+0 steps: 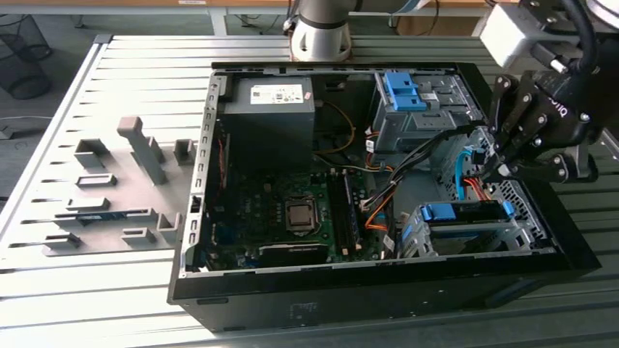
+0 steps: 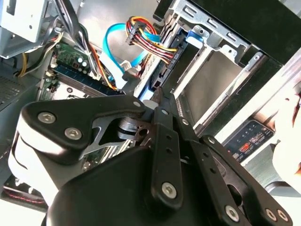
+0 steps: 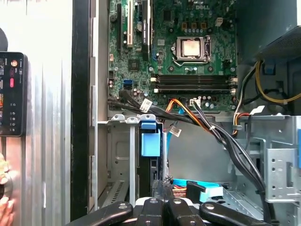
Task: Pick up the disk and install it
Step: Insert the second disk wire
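Observation:
The disk (image 1: pixel 462 212) stands on edge in the lower metal drive bay (image 1: pixel 527 217) of the open computer case, at the exterior view's right. Its bright blue carrier faces up. In the first wrist view the disk (image 3: pixel 150 141) is a blue block with a dark slab behind it, slotted between the bay's metal walls. My gripper (image 1: pixel 503 172) hangs just above the disk's end nearest the case wall. In both wrist views my gripper (image 2: pixel 159 96) (image 3: pixel 162 183) has its fingers pressed together, tips at the disk's end. I cannot tell whether they touch it.
A blue bracket (image 1: pixel 401 90) sits on the upper bay. Blue and orange cables (image 1: pixel 466 174) run close beside the gripper. The motherboard (image 1: pixel 280 210) and power supply (image 1: pixel 269 116) lie in the case. A person's hand (image 2: pixel 289 127) and a dark device (image 3: pixel 11 94) lie outside the case wall. Grey fixtures (image 1: pixel 116 181) stand on the table.

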